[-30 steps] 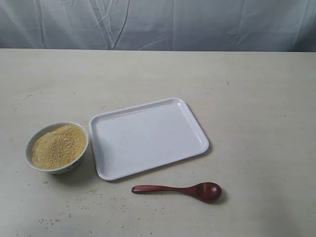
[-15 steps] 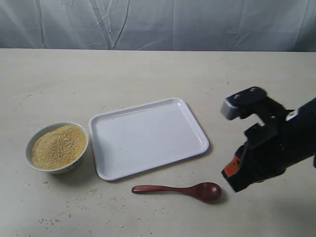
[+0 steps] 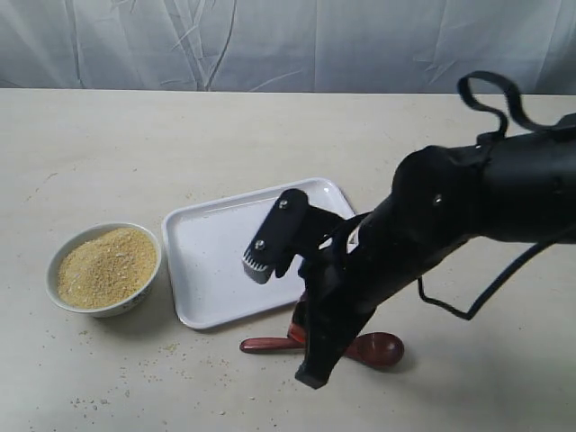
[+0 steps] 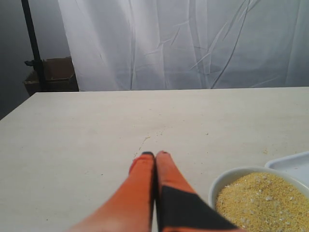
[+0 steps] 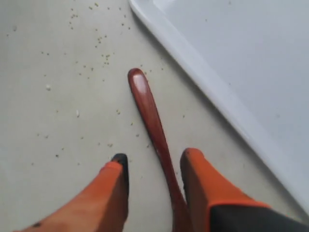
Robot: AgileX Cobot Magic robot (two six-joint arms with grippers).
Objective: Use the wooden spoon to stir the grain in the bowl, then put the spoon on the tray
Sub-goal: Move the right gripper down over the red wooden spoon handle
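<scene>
The left gripper [image 4: 155, 154], fingers pressed together and empty, hangs near the bowl [image 3: 99, 311] of grain [image 3: 103, 266]. The wooden spoon [image 3: 378, 349] lies 9-to-3, at the tray's [image 3: 225, 261] 6 o'clock. The right gripper [image 5: 154, 162], fingers spread, straddles its handle.

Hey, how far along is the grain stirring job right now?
Nothing is finished yet. In hand: the right gripper, open, straddles the handle of the wooden spoon, which lies on the table beside the tray. The left gripper is shut near the bowl. Left: gripping, stirring the grain, then setting the spoon on the tray.
</scene>
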